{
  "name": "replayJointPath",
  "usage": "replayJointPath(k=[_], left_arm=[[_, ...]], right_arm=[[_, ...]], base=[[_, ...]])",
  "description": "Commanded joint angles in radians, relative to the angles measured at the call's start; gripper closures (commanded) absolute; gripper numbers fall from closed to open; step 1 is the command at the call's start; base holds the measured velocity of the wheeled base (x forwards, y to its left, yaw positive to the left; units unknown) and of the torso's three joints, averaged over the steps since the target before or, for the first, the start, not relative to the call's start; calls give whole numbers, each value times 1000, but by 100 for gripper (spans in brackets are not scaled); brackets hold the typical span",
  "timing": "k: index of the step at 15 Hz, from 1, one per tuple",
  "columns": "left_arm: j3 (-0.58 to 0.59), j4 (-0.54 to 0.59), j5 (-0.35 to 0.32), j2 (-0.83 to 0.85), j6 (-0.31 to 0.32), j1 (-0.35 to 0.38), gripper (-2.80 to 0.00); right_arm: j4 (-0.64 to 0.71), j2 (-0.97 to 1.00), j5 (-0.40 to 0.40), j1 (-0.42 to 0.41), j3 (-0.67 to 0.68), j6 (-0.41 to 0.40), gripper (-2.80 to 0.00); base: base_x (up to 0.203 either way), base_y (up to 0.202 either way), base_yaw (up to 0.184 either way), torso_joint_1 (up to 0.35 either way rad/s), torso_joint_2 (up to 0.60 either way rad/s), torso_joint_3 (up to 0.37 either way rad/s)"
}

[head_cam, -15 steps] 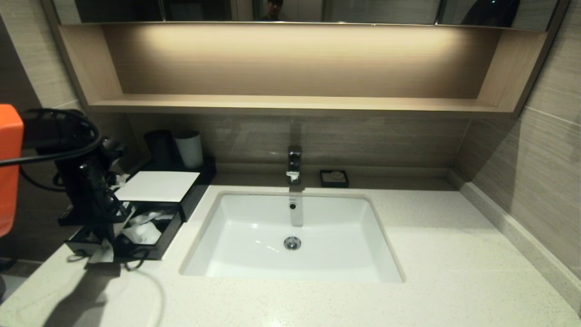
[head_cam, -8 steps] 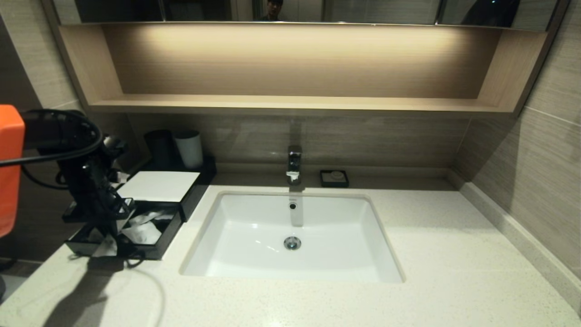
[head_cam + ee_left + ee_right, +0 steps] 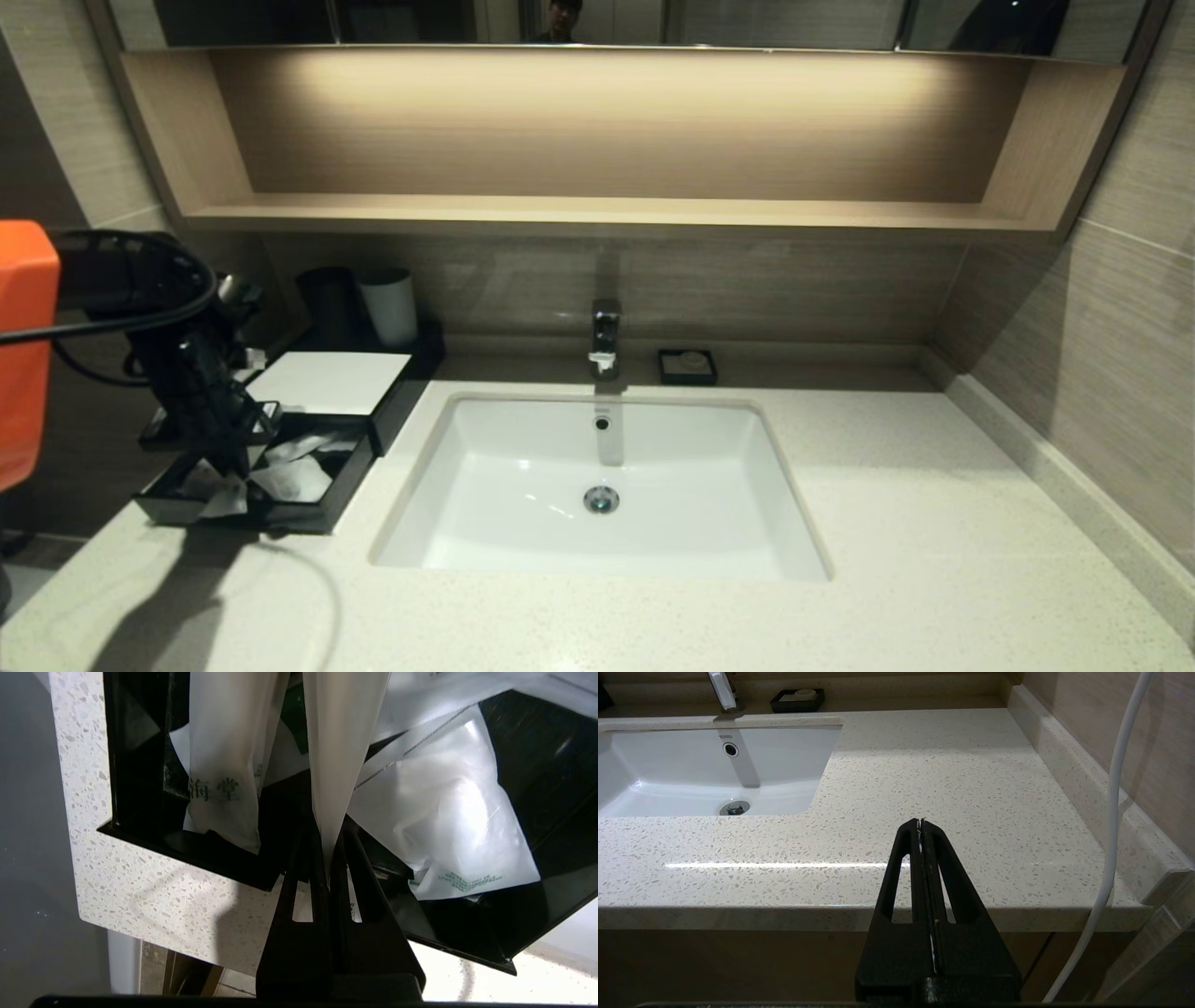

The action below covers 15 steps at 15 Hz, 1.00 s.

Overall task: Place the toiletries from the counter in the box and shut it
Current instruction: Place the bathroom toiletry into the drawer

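Note:
The box stands at the counter's (image 3: 653,616) far left, with its white top (image 3: 327,381) and its black drawer (image 3: 313,511) pulled open. My left gripper (image 3: 229,462) hangs over the drawer's left part and is shut on a toiletry sachet (image 3: 224,499). In the left wrist view the gripper (image 3: 327,844) pinches that sachet (image 3: 338,742) by one end. A second sachet (image 3: 224,765) and a wider white packet (image 3: 444,826) lie inside the drawer (image 3: 187,851). My right gripper (image 3: 920,823) is shut and empty over the counter's front edge, right of the sink.
The white sink (image 3: 597,485) with its faucet (image 3: 605,341) fills the counter's middle. A small black soap dish (image 3: 687,366) sits behind it. A black cup (image 3: 327,303) and a white cup (image 3: 390,306) stand behind the box. A white cable (image 3: 1111,812) hangs beside the right arm.
My left gripper has moved back with the sachet. The sachet's lower end still hangs over the drawer's front rim.

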Motion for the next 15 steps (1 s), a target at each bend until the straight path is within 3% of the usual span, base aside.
replayJointPath(k=[1, 8, 11, 15], left_arm=[[0, -11, 1, 6, -1, 4, 0], [2, -100, 4, 5, -2, 7, 0], [2, -137, 54, 16, -4, 7, 0], [2, -152, 61, 24, -1, 7, 0]], right_arm=[[0, 1, 0, 0, 0, 0, 0], [0, 1, 0, 0, -1, 0, 0], [0, 1, 0, 0, -1, 0, 0], [0, 1, 0, 0, 0, 0, 0]], base=[[0, 0, 0, 0, 0, 0], [0, 0, 0, 0, 0, 0], [0, 0, 0, 0, 0, 0], [0, 0, 0, 0, 0, 0]])
